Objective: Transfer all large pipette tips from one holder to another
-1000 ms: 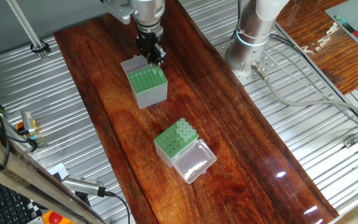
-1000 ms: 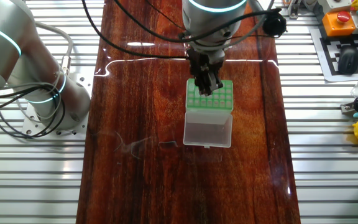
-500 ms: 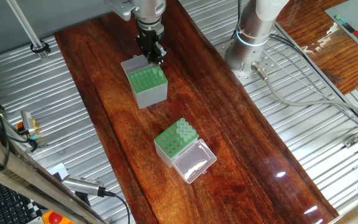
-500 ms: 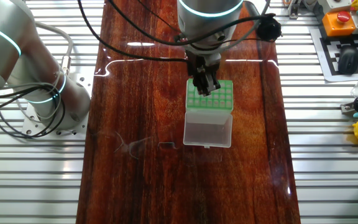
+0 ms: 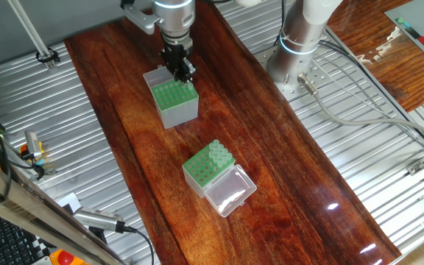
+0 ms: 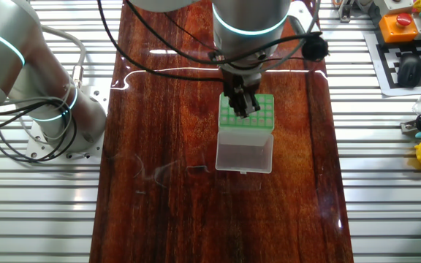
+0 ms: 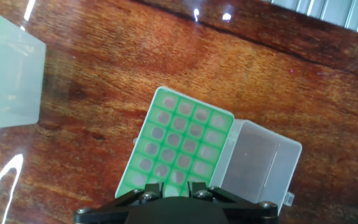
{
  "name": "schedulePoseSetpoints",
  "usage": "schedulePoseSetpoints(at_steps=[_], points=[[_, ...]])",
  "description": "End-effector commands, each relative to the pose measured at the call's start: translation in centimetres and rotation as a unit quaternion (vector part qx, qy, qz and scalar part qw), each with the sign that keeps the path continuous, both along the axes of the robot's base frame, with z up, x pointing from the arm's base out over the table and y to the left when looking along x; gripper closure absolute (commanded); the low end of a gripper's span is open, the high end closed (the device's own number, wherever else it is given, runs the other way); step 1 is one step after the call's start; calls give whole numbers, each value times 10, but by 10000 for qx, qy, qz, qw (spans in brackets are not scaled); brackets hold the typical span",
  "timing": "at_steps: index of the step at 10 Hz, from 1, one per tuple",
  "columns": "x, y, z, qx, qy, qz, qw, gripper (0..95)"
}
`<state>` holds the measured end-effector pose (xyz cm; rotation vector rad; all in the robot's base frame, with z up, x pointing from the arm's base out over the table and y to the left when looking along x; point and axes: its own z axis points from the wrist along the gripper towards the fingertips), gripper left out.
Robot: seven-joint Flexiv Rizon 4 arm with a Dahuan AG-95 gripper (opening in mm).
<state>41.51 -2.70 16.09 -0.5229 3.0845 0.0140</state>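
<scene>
Across the dark wooden bench (image 5: 285,169), I am holding my gripper (image 5: 183,73) over the taller holder's (image 5: 174,103) far corner, unable to tell whether my fingers are parted or closed, and probably going for another tip, while large pipette tips (image 5: 219,154) are standing in the lidded box (image 5: 201,175) mid-bench, so I am needing a centred descent next.

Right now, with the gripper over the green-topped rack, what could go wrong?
1. Holes in the rack sit tight together, and the gripper is near its edge. A small offset could hit the green plate or a neighbouring hole.
2. No clamp shows on the glossy table, so a sideways push may slide the rack.
3. Its open lid lies right beside the plate, a possible snag.
</scene>
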Motion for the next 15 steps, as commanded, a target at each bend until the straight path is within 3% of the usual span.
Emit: schedulePoseSetpoints(at_steps=[1, 14, 15], points=[[0, 3, -2, -6, 0, -13, 10000, 760], [-4, -1, -8, -48, -6, 39, 10000, 760], [-4, -1, -8, -45, -3, 7, 10000, 950]])
